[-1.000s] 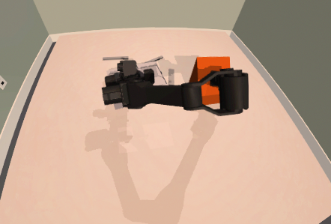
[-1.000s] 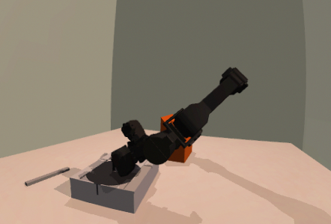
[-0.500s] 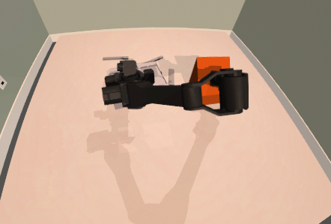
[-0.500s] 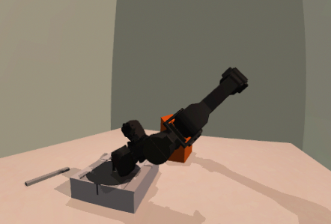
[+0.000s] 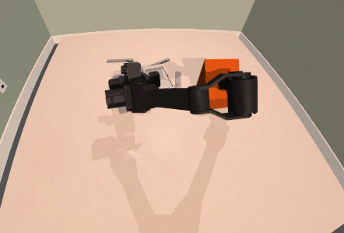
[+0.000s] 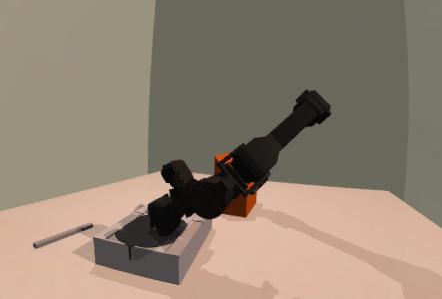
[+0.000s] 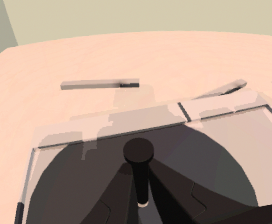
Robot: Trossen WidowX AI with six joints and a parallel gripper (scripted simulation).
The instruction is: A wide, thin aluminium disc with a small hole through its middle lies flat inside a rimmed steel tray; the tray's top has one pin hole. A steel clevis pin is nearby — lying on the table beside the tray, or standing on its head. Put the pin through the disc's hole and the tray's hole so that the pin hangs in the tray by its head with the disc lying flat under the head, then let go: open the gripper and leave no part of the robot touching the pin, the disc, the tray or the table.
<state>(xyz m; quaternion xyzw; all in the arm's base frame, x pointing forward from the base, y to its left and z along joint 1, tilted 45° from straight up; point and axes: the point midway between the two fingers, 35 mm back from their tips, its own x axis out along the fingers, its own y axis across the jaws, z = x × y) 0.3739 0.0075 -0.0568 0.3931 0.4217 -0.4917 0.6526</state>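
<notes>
A: ok so where are we at, going big to small?

B: biggest first: the tray (image 6: 137, 263) (image 7: 227, 107) sits on the table (image 5: 175, 177) (image 6: 320, 262) (image 7: 32, 65), and the wide disc (image 6: 131, 234) (image 7: 207, 155) lies inside its rim. The gripper (image 6: 162, 234) (image 7: 139, 167) is right over the disc, coming in at a slant, and it's clamped on the pin (image 7: 138, 150).

A: and the pin itself?

B: smallest bit, and the one that matters lol. In the wrist view it's above the disc, head up, sticking out past the fingertips, shank running down between the fingers. There's a pale spot right at the lower end of the shank. Could be the hole, could be the tip catching light, I can't tell which.

A: so is it lined up?

B: long axis looks close to upright, so I'd say tilt isn't the big worry. What the next move turns on is whether the tip is straight over the disc's hole, and whether the tray's hole sits under that. Can't confirm either from here.

A: so just push down?

B: gently imo. If it's off to one side, the tip could catch the edge and shove the disc sideways. Don't let go till the shank is clearly through both.
</notes>
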